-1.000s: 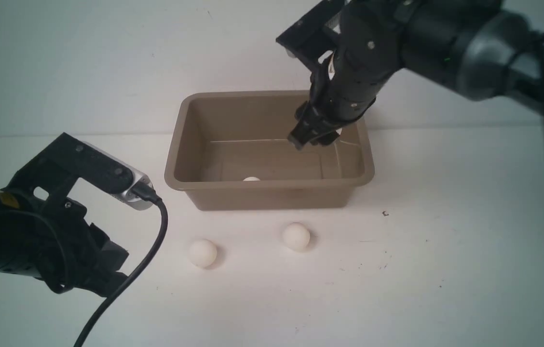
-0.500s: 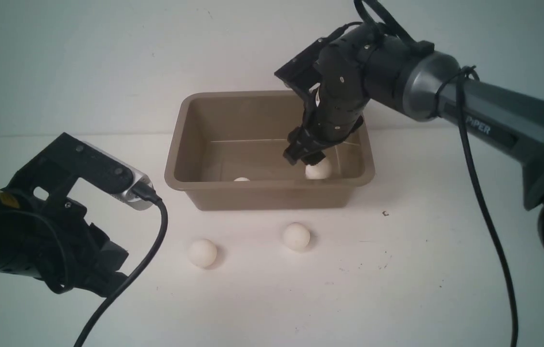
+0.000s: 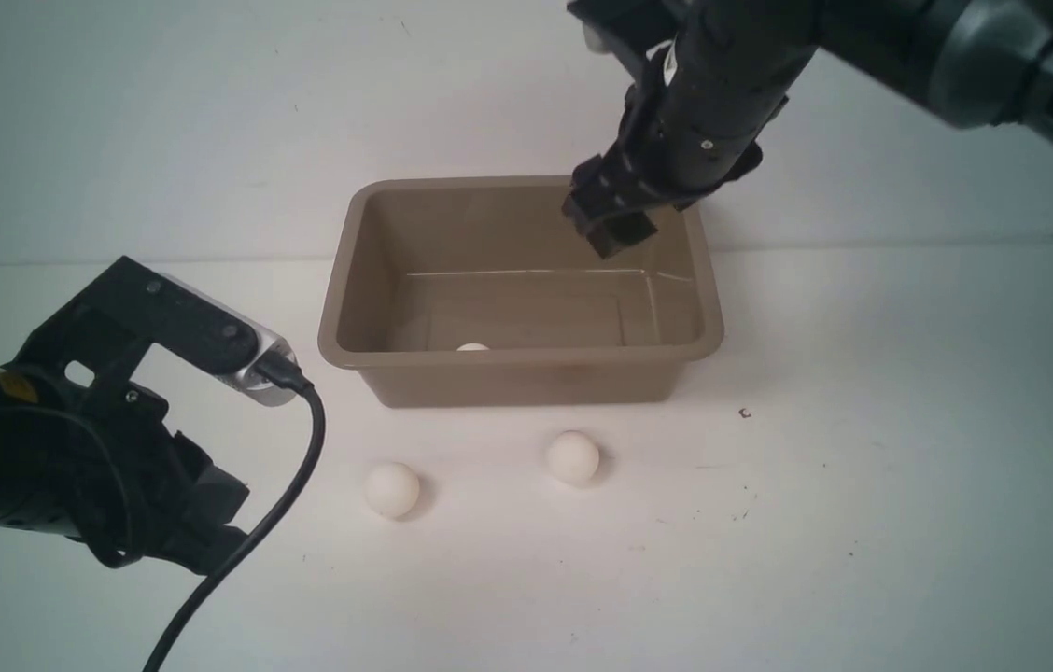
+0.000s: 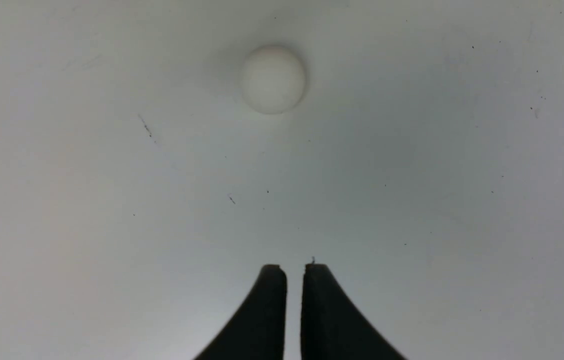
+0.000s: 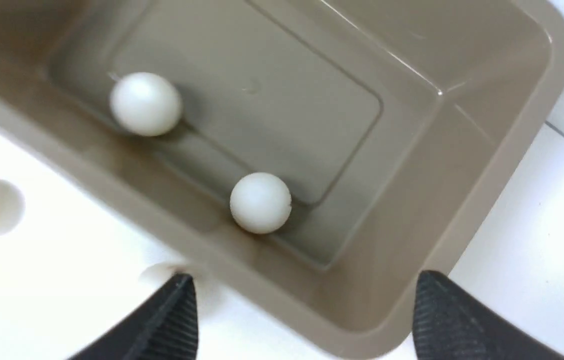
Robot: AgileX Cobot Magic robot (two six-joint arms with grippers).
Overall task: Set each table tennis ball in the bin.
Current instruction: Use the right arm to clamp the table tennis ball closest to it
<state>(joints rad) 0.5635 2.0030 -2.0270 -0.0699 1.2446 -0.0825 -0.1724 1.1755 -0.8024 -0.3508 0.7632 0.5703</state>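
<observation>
The taupe bin (image 3: pixel 340 308) stands at the middle back of the table. Two off-white balls (image 5: pixel 146 104) (image 5: pixel 260 202) lie on its floor by the near wall; in the front view only the top of one (image 3: pixel 471 347) shows over the rim. Two more balls (image 3: pixel 392 489) (image 3: pixel 572 457) lie on the table in front of the bin; one also shows in the left wrist view (image 4: pixel 273 79). My right gripper (image 3: pixel 613 227) is open and empty above the bin's back right part (image 5: pixel 557 75). My left gripper (image 4: pixel 294 267) is shut and empty, well above the table at the front left.
The white table (image 3: pixel 863 485) carries small dark specks. A black cable (image 3: pixel 302 467) hangs from the left wrist camera. A pale wall stands behind the bin.
My right gripper dropped a ball into the bin, then rose out of it, open. The dropped ball rolled to the near wall. The left arm has not moved.
</observation>
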